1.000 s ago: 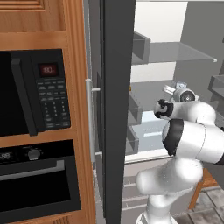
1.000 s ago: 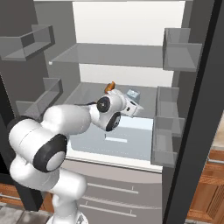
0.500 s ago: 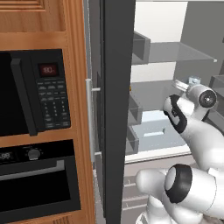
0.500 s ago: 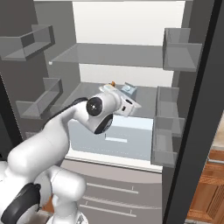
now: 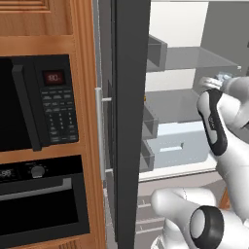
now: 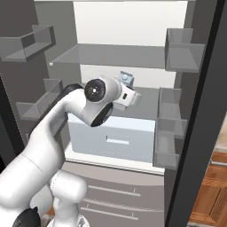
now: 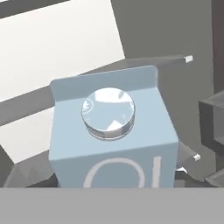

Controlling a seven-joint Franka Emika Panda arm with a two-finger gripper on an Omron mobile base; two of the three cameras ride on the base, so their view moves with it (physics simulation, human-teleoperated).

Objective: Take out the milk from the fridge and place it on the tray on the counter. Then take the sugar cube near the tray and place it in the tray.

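Milk is the target, inside the open fridge at middle-shelf height, where the arm reaches in. The carton stands upright, gabled top and round cap facing the hand, dead ahead and close. The jaws appear closed on its sides, though contact itself is hidden.

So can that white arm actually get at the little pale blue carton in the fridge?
Probably yes. The dark fridge door stands open, and the pale blue gable-topped carton sits right in front of the tool, with nothing between them. Whether the tool already grips it, I cannot tell.
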